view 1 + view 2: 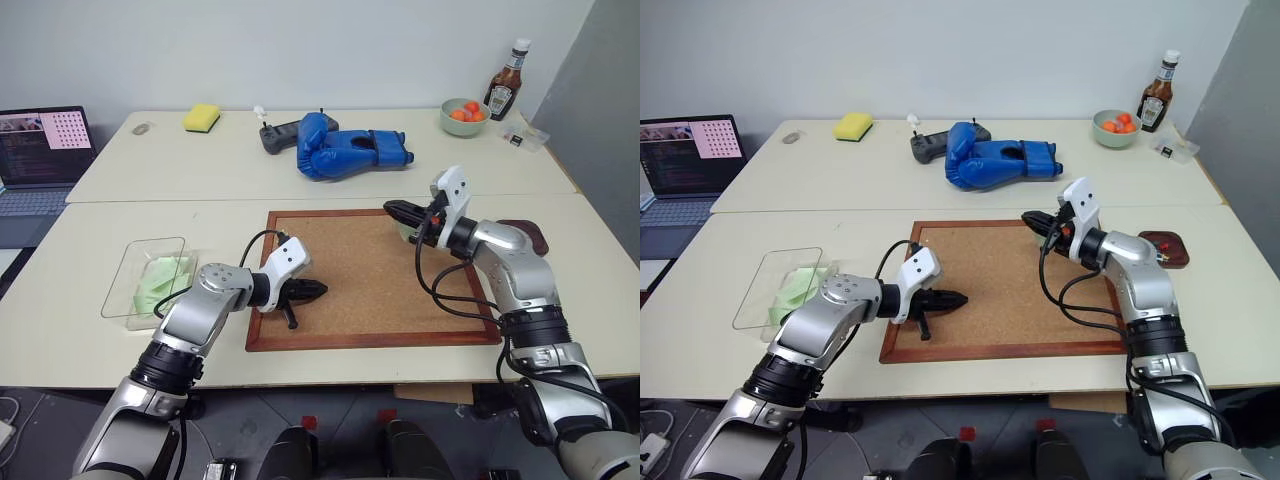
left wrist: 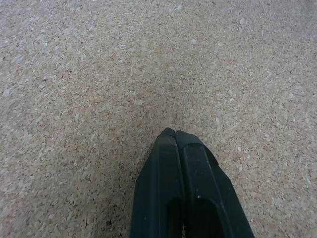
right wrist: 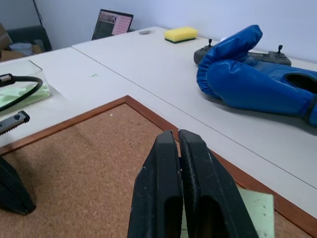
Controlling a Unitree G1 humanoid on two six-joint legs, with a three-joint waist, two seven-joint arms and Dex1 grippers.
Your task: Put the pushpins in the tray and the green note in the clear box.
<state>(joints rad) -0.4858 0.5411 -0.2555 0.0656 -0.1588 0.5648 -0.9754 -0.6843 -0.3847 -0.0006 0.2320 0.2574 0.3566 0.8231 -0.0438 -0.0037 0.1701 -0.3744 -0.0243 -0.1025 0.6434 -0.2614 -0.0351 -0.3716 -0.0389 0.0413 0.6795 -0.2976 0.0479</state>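
Note:
A framed corkboard [image 1: 370, 290] lies in front of me. My left gripper [image 1: 322, 290] is shut and empty, its tip low over the cork near the board's left edge. My right gripper [image 1: 388, 206] is shut and raised above the board's far right corner. I cannot tell if a pushpin sits between its fingers [image 3: 168, 163]. A pale green note [image 3: 257, 208] lies on the cork just under that gripper. The clear box [image 1: 125, 265] stands left of the board with pale green paper [image 1: 160, 280] inside. The dark brown tray [image 1: 1170, 250] sits right of the board, behind my right forearm. The pushpins are too small to make out.
On the far table lie a blue boxing glove [image 1: 345, 150], a game controller [image 1: 275, 135] and a yellow sponge [image 1: 201, 118]. A bowl of orange fruit [image 1: 463, 115] and a sauce bottle [image 1: 506, 80] stand at the far right. A laptop [image 1: 40, 150] is at the left.

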